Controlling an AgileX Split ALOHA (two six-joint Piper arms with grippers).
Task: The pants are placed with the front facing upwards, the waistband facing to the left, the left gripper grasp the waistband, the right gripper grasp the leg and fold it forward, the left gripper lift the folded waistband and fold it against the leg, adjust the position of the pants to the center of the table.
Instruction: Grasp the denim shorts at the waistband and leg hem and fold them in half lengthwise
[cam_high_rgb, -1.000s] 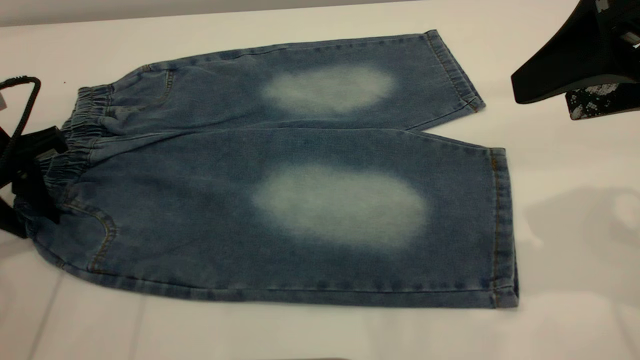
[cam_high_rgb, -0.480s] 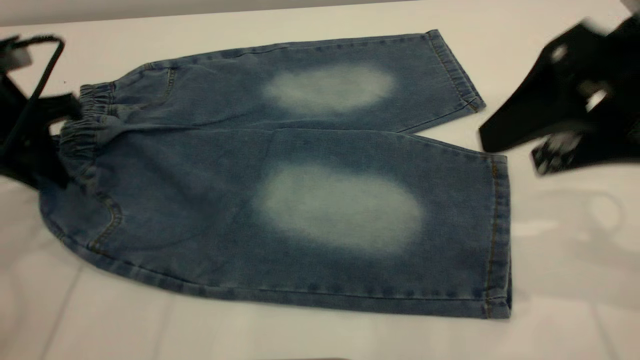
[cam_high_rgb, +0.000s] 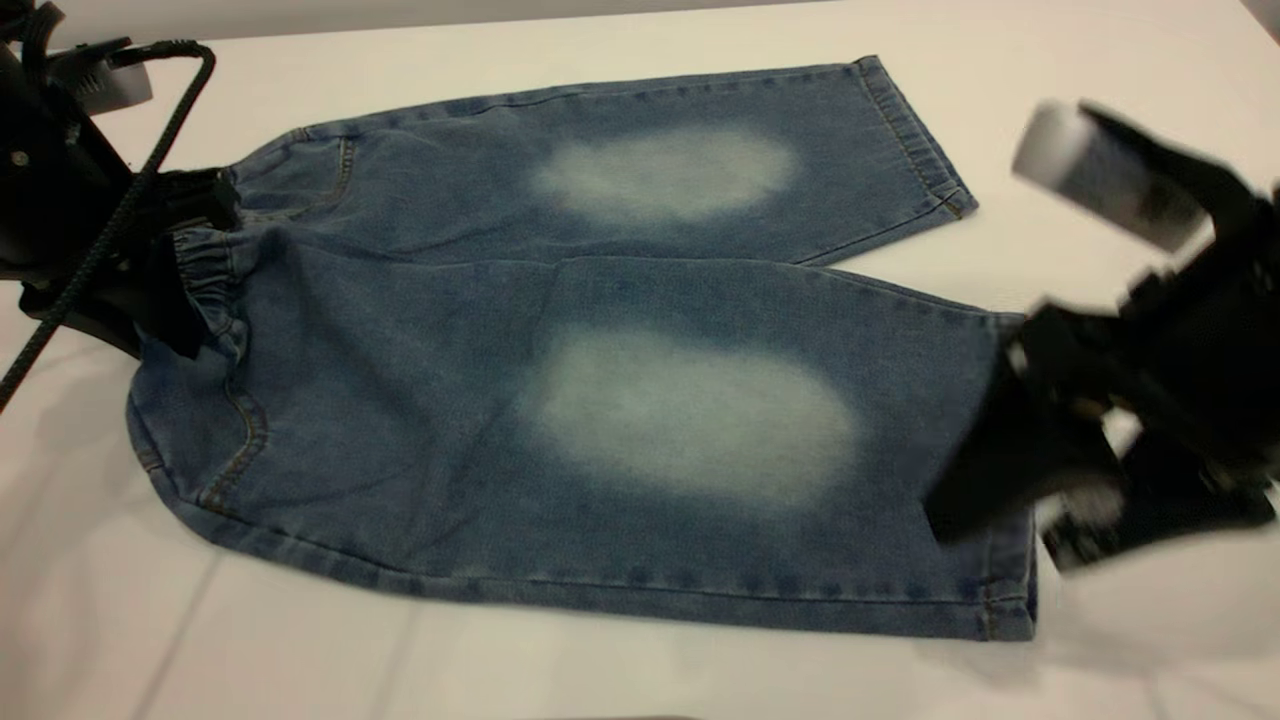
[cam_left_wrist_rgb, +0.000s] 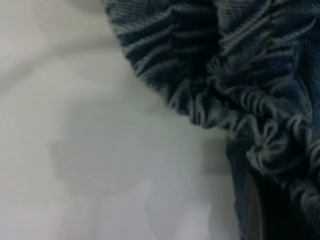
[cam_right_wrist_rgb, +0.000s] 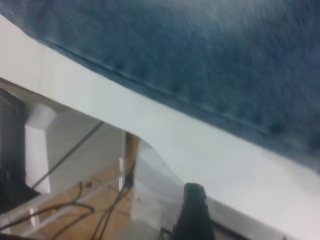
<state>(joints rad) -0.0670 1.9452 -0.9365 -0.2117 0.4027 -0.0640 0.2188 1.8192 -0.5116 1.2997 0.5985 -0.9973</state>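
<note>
The blue denim pants (cam_high_rgb: 640, 400) lie front up on the white table (cam_high_rgb: 600, 670), with pale knee patches and the waistband (cam_high_rgb: 208, 272) to the left. My left gripper (cam_high_rgb: 185, 265) is shut on the gathered waistband, which is bunched and raised at its middle. The left wrist view shows the ruched waistband (cam_left_wrist_rgb: 250, 125) running into a dark finger (cam_left_wrist_rgb: 280, 210). My right gripper (cam_high_rgb: 1030, 510), blurred, hangs open over the hem of the near leg at the right. In the right wrist view one finger (cam_right_wrist_rgb: 194, 215) stands clear of the pants (cam_right_wrist_rgb: 200, 50).
Bare white table surrounds the pants on all sides, widest along the front edge and at the right. The table's edge (cam_right_wrist_rgb: 200, 145) shows in the right wrist view, with cables on the floor (cam_right_wrist_rgb: 75, 210) below it.
The left gripper has drawn the waistband up and to the right, bunching it. The right gripper has swung down from the far right to the near leg's hem.
</note>
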